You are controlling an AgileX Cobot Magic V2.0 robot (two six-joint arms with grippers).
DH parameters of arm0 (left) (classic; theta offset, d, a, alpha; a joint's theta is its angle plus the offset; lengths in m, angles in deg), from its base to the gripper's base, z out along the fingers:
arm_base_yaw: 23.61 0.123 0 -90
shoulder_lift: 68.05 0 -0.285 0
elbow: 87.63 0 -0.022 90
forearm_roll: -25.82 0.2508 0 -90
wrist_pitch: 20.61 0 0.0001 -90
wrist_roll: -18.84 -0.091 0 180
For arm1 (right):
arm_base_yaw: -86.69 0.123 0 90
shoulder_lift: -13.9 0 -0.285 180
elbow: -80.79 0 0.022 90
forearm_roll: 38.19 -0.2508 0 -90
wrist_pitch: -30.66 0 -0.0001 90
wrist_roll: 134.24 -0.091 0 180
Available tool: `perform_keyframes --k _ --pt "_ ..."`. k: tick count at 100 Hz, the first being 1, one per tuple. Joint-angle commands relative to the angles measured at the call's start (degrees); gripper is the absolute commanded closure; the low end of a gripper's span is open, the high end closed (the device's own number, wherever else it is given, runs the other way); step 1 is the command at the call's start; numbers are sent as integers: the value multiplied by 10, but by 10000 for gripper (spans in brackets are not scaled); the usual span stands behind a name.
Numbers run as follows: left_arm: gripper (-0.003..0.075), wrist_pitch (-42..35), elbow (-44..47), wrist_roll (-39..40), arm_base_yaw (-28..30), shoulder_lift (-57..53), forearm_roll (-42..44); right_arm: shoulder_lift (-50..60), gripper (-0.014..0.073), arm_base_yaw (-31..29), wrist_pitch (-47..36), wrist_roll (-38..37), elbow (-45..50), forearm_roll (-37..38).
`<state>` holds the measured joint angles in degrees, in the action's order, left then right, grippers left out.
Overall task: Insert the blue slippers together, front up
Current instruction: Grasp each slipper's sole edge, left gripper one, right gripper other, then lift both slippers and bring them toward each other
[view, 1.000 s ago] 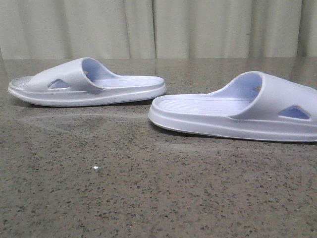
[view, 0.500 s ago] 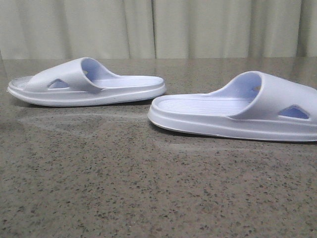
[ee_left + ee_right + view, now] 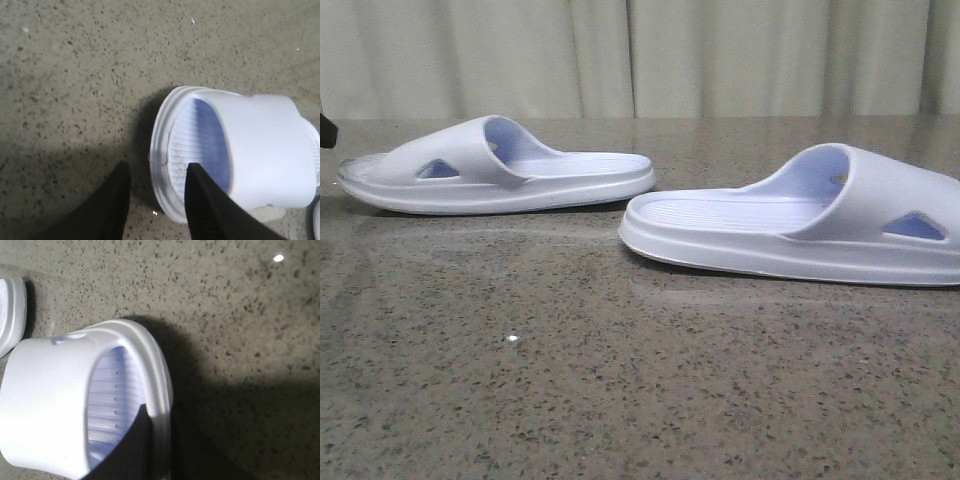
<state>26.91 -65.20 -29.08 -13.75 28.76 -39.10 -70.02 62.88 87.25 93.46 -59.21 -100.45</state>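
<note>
Two pale blue-white slippers lie soles down on the speckled stone table, heels toward each other. The left slipper [image 3: 495, 165] is further back and the right slipper [image 3: 790, 225] nearer. My left gripper [image 3: 157, 167] is open over the left slipper's toe end [image 3: 235, 150], with one finger [image 3: 202, 200] above the ribbed footbed and the other [image 3: 112, 200] outside over the table. My right gripper [image 3: 165, 420] is at the right slipper [image 3: 60, 400]. One dark finger [image 3: 140, 435] sits inside against the toe rim, and the other is lost in shadow.
A pale curtain [image 3: 640, 55] hangs behind the table's back edge. A dark bit of my left arm [image 3: 326, 130] shows at the front view's left edge. The right slipper's toe end runs out of the front view on the right.
A dark part of my left arm has come into the front view's left edge. Neither slipper has moved.
</note>
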Motion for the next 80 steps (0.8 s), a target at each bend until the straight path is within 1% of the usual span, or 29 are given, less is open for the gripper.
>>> perform_keyframes --k 1,15,35,44,70,80 --pt "505 22 -34 -13 3 10 -42 9 701 -4 7 8 -17 -25" --pt "505 67 -61 -20 3 54 -56 9 701 -4 3 8 -17 -25" --pt "505 103 -81 -23 3 99 -60 9 701 -4 2 8 -17 -25" --pt "505 113 -82 -45 3 103 -80 9 701 -4 1 8 -17 -25" --pt "505 135 -82 -53 -2 103 -80 9 701 -4 -6 8 -17 -26" --pt "526 141 -82 -53 -2 103 -80 9 701 -4 -7 8 -17 -26"
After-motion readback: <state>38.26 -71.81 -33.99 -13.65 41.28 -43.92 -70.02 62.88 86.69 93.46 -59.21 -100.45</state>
